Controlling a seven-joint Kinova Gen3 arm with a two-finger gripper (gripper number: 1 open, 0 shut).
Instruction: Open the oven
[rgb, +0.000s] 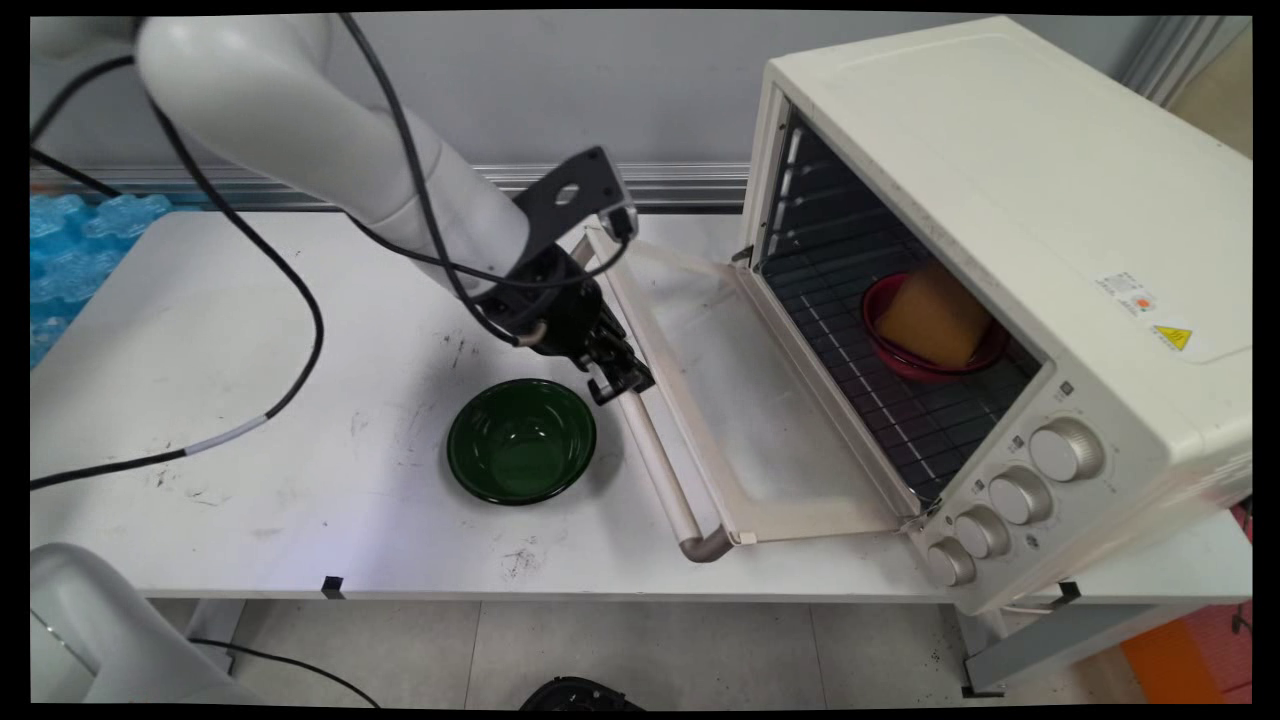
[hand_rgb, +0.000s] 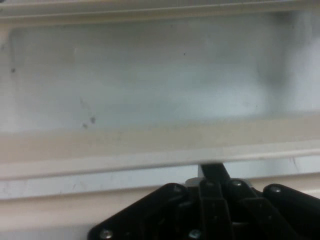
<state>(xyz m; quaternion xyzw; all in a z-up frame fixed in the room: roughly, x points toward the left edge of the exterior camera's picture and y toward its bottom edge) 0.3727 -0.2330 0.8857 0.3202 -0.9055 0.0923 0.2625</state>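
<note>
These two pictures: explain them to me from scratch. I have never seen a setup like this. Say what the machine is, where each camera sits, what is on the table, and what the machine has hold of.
The machine is a white robot arm with a black two-finger tool at its end.

The wide picture comes from a fixed camera above the near side of a white table, looking down across it. The close picture comes from a camera on the arm's hand, looking along the tool.

On the table stands a cream toaster oven with its door folded down flat. Inside, on the wire rack, a red bowl holds a tan block. An empty dark green bowl sits on the table left of the door.

The tool is at the door's handle bar; the close picture shows the bar and the door's glass pane right in front of it. Whether the fingers grip the bar cannot be made out.
</note>
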